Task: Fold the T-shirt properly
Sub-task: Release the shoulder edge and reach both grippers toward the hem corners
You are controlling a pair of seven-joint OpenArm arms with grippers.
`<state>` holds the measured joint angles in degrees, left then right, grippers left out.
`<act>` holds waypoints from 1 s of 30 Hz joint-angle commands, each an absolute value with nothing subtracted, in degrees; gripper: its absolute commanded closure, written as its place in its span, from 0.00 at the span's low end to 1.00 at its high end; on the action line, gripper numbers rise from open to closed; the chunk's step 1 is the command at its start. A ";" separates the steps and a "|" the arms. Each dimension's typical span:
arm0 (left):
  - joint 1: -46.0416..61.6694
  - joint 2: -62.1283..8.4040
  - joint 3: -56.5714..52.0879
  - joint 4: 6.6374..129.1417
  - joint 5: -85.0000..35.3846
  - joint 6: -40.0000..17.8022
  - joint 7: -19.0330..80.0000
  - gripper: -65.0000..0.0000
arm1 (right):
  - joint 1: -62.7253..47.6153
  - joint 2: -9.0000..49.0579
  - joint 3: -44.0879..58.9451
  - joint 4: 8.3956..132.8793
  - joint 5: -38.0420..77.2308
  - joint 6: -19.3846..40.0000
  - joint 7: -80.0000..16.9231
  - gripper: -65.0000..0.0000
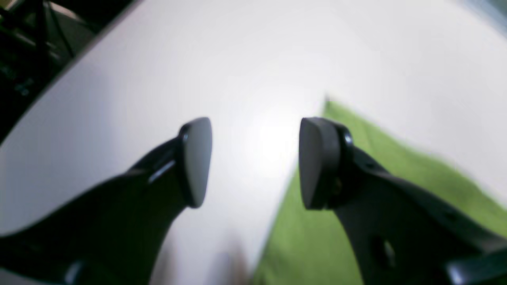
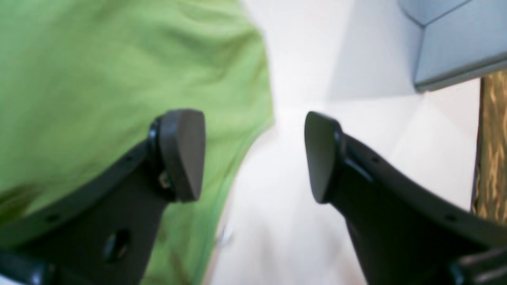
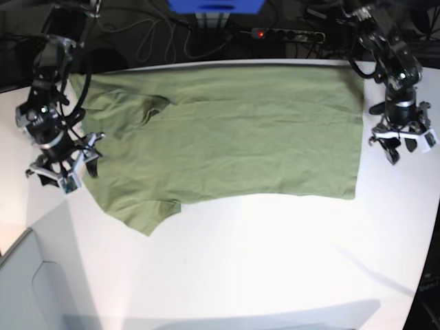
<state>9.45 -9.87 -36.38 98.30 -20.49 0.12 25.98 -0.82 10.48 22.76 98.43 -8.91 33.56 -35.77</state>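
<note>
The plain olive-green, short-sleeved cotton T-shirt [image 3: 234, 130] lies spread flat and lightly wrinkled on the smooth white counter [image 3: 275, 254], its hem end toward the left arm and its sleeves toward the right arm.

The left gripper [image 1: 255, 162] has its black jaws standing wide apart with nothing between them. Bare counter shows through the gap; the shirt's straight edge and a corner lie just off the right-hand jaw in the left wrist view, running under that jaw's arm. In the base view this gripper [image 3: 402, 141] hangs just beside the shirt's hem edge, off the cloth.

The right gripper [image 2: 255, 156] also has its jaws spread wide and holds nothing. In the right wrist view the green cloth fills the area behind the left-hand jaw, its curved edge ending in the gap between the jaws, while the other jaw stands over bare white counter. A pale grey box-like shape [image 2: 451, 43] sits beyond that jaw, at the far corner. In the base view this gripper [image 3: 65, 168] sits at the shirt's sleeve-side edge.
</note>
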 commanded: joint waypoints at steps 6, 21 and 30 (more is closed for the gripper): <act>-5.41 -15.43 -30.37 79.60 -20.97 -0.04 24.22 0.48 | 5.14 11.03 22.99 92.62 -8.66 33.80 -34.77 0.42; -22.20 -18.95 -10.59 47.52 -20.97 0.31 10.86 0.48 | 1.63 11.30 23.16 92.79 -8.75 33.80 -34.42 0.42; -22.02 -18.95 -10.59 46.29 -20.97 0.13 10.68 0.73 | 5.23 11.38 23.08 92.18 -8.75 33.45 -34.68 0.42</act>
<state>-21.26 -18.26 -10.63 45.84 -20.80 0.19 10.04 4.21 10.50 22.96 91.26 -9.39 33.47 -36.14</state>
